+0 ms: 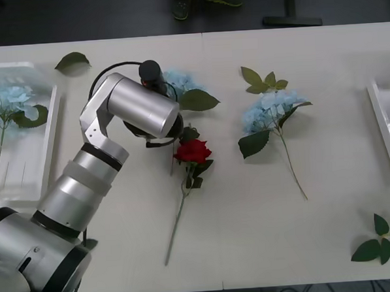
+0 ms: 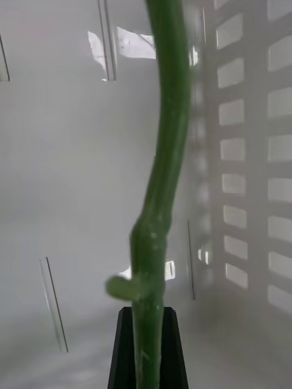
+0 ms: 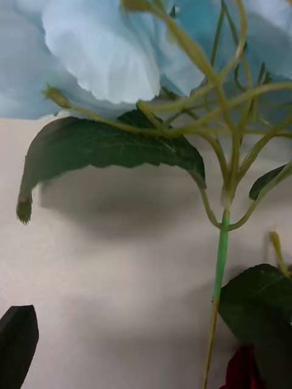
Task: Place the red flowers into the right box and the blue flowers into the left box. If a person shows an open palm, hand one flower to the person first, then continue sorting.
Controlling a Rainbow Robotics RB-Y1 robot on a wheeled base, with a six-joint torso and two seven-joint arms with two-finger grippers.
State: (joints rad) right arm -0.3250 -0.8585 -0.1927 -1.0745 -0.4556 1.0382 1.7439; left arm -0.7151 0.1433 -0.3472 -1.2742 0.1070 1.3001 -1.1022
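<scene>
My left gripper [image 3: 146,364] hangs low over the table [image 1: 252,234], fingers spread. One black finger [image 3: 17,343] sits at the corner of my wrist view. The other I cannot make out, perhaps because a dark leaf covers it. Straight ahead of the fingers lies a blue flower [image 3: 103,55], its pale petals and a broad green leaf [image 3: 109,146] just beyond my reach, its thin stem running back toward the open jaws. Beside that stem, close to my fingers, a red rose [image 1: 193,150] lies on the table, its stem trailing back toward my base. Farther off toward my right arm's side lies a second blue flower [image 1: 271,109], well apart from the gripper. On the other side of my left arm is the left box [image 1: 50,127], with a third blue flower [image 1: 9,100] lying in it.

My right gripper [image 2: 147,313] is pressed together, pinching a green stem [image 2: 161,182] that rises between its black fingers [image 2: 121,352]. A small nub juts out just above the grip. The bloom is out of sight, so I cannot tell which flower it belongs to. Behind the stem is the translucent white right box [image 2: 243,152], its slatted wall close to the gripper.
</scene>
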